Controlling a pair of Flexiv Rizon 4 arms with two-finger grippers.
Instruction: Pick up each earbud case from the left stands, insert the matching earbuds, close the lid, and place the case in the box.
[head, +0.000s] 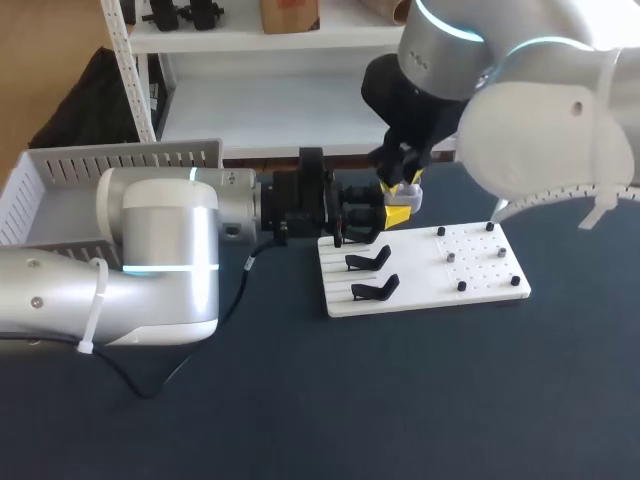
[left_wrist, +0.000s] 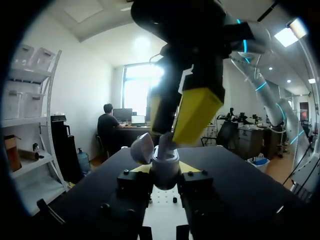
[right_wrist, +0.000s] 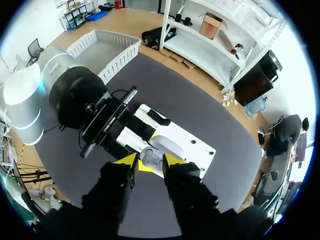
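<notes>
White slatted plastic basket (head: 60, 175), set at the table's left edge. Left gripper (left_wrist: 162, 172), clamped from both sides on a small pale grey earbud case (left_wrist: 164, 167), whose rounded lid (left_wrist: 142, 147) is hinged open, held over a white pegged board (head: 430, 270). Right gripper (right_wrist: 150, 162), poised directly above the case; it seems to grip a small grey earbud. Three black stands (head: 368, 262) are mounted on the board's left half.

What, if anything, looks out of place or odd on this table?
Nothing stands out. The left tool holds the open earbud case upright over the white board, and the right tool is just above it.
</notes>
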